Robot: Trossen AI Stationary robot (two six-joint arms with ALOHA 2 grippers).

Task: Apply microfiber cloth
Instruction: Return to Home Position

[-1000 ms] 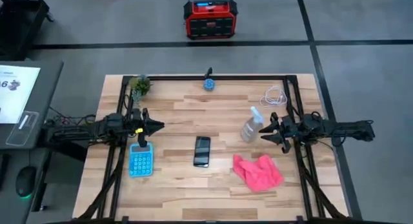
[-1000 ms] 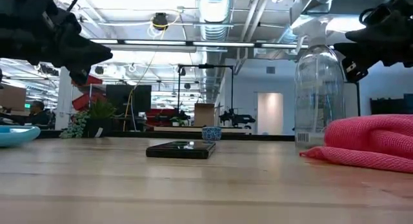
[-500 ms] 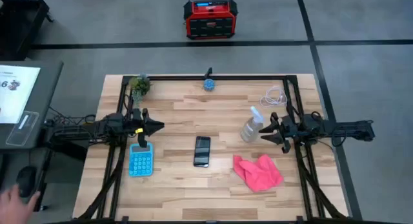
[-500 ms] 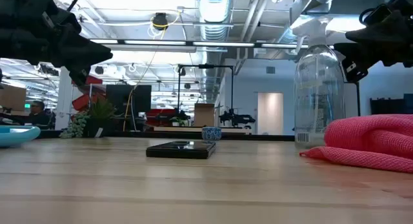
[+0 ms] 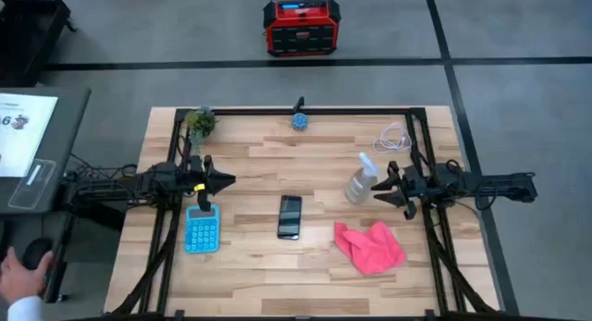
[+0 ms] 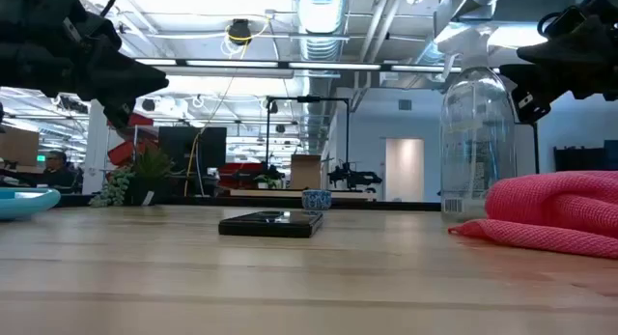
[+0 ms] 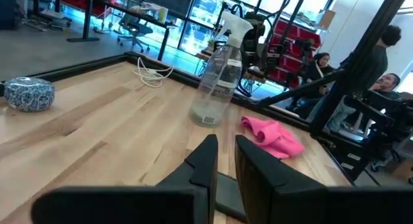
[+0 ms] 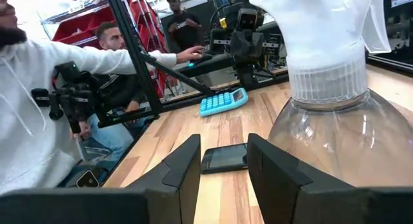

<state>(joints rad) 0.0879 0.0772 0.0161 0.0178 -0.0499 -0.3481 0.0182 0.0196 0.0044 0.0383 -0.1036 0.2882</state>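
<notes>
Only a person's hand (image 5: 16,271), at the desk off the table's left side, has shifted; arms and table items sit unchanged. Left gripper (image 5: 229,180) hangs by the calculator (image 5: 202,232), fingers a slim gap apart, empty. Right gripper (image 5: 378,192) hangs beside the spray bottle (image 5: 359,183), fingers spread, empty. Pink microfiber cloth (image 5: 370,246) lies crumpled, released, apart from the black phone (image 5: 289,216). Wiping looks finished, arms parked.

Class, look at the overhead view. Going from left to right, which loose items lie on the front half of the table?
light blue calculator → black phone → pink microfiber cloth
</notes>
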